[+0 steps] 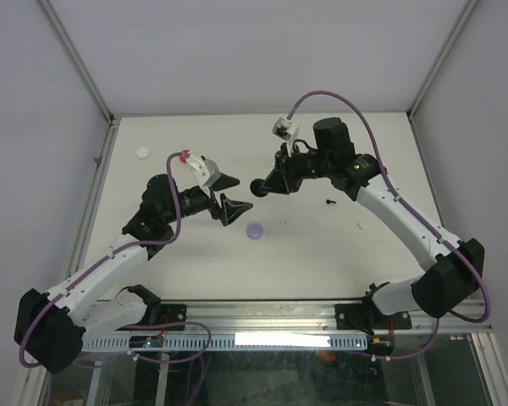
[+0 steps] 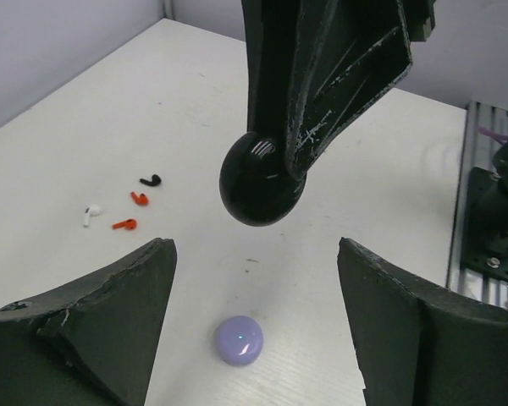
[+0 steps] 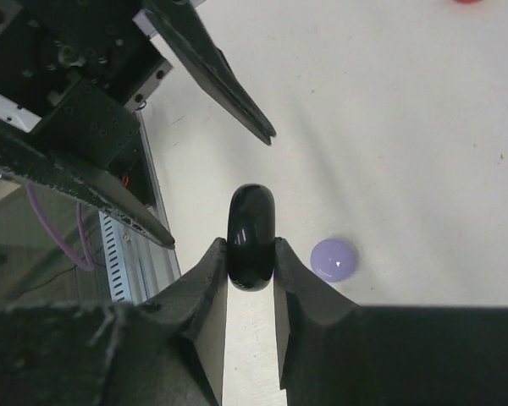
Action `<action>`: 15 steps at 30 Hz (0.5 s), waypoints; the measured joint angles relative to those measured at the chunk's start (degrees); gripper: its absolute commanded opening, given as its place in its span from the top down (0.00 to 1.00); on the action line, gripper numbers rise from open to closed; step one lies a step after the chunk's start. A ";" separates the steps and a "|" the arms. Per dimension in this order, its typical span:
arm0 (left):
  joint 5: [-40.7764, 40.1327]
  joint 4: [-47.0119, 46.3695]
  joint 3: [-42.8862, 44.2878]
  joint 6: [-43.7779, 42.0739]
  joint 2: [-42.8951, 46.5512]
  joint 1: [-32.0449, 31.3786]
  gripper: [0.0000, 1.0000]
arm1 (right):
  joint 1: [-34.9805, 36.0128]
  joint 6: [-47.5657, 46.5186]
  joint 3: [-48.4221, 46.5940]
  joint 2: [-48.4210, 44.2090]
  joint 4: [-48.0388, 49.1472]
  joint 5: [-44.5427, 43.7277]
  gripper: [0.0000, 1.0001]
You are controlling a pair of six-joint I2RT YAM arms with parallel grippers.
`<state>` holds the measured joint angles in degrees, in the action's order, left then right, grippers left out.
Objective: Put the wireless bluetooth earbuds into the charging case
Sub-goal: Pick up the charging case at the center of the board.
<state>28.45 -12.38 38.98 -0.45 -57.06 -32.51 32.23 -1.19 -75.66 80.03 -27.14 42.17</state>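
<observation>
My right gripper (image 1: 258,187) is shut on a glossy black round charging case (image 3: 251,237), gripping it edge-on above the table; the case also shows in the left wrist view (image 2: 261,188). My left gripper (image 1: 229,196) is open and empty, facing that case, its fingers (image 2: 110,313) spread wide above the table. A closed lavender round case (image 1: 255,229) lies on the table below both grippers (image 2: 239,340) (image 3: 334,258). Tiny earbuds lie loose to the right: black (image 2: 150,180), red and white (image 2: 89,214).
A white round case (image 1: 142,152) lies at the far left of the table. A red object (image 3: 466,2) shows at the top edge of the right wrist view. The metal rail (image 1: 262,315) runs along the near edge, and walls enclose the table.
</observation>
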 measured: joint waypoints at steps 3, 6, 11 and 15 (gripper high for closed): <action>4.13 0.04 0.11 1.05 -0.02 0.33 0.25 | 0.00 -2.89 0.02 -1.22 -0.59 2.75 0.95; 7.67 -0.04 0.24 1.81 -0.42 0.37 0.26 | 0.00 -5.42 0.02 -2.27 -0.63 5.53 0.95; 13.14 -0.72 0.74 4.04 -2.23 0.37 0.29 | 0.37 -9.07 0.04 -2.86 -1.07 9.42 0.95; 16.26 -1.95 0.74 5.88 -3.06 0.39 0.33 | 1.09 -11.26 0.13 -2.86 -1.97 11.28 0.95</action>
<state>44.71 -14.33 39.72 5.43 -60.12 -32.12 33.32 -12.45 -75.53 77.17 -29.10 53.45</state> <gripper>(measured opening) 0.703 0.247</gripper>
